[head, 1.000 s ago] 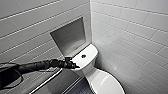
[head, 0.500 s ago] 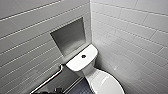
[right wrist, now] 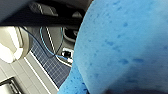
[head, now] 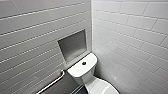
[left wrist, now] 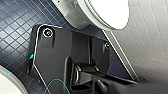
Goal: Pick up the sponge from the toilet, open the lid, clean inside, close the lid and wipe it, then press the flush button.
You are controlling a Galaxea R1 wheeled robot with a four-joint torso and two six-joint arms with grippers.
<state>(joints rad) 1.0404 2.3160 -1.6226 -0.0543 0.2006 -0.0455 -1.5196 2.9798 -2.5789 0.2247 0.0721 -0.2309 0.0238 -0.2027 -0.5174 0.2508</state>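
Sponge (right wrist: 120, 47): bright blue, pored, very close before the right wrist camera. Whether the right pincer pinches it cannot be told. Left pincer: spread or pressed together, cannot be told.
Floor (left wrist: 15, 30): small dark blue tiles.
Toilet (head: 83, 72): white, glossy, in the tiled corner; lid (head: 101, 88) down.
Tank button (head: 84, 63): dark, round.
Wall niche (head: 73, 46): grey, above the tank.

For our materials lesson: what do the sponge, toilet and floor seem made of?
Sponge: soft foam, matt bright blue, judging by its pitted, porous surface.
Toilet: probably glazed ceramic, white and glossy, with bright highlights.
Floor: likely small dark blue tiles, going by the grid of pale joints.
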